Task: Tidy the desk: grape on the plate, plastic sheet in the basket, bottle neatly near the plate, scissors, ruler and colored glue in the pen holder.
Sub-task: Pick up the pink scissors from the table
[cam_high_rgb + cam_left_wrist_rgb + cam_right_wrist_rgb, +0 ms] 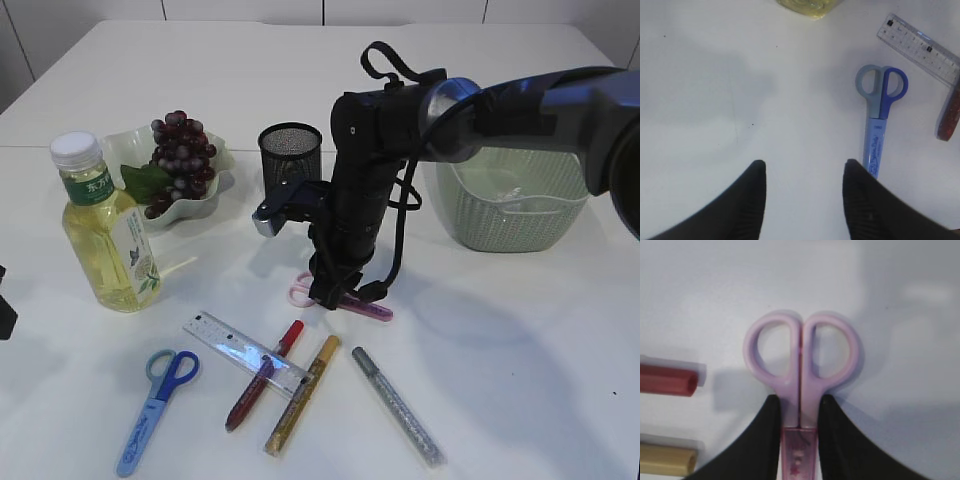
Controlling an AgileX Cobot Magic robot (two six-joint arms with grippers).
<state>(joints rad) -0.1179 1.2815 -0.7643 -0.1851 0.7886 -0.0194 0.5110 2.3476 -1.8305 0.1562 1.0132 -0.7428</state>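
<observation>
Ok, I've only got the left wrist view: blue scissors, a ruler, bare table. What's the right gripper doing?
Observer: The right gripper is shut on the pink scissors, just below the handle loops. The scissors lie flat on the table.
Operator: And where's the pen holder?
Observer: The pen holder stands upright behind that gripper, between the plate and the basket.
</observation>
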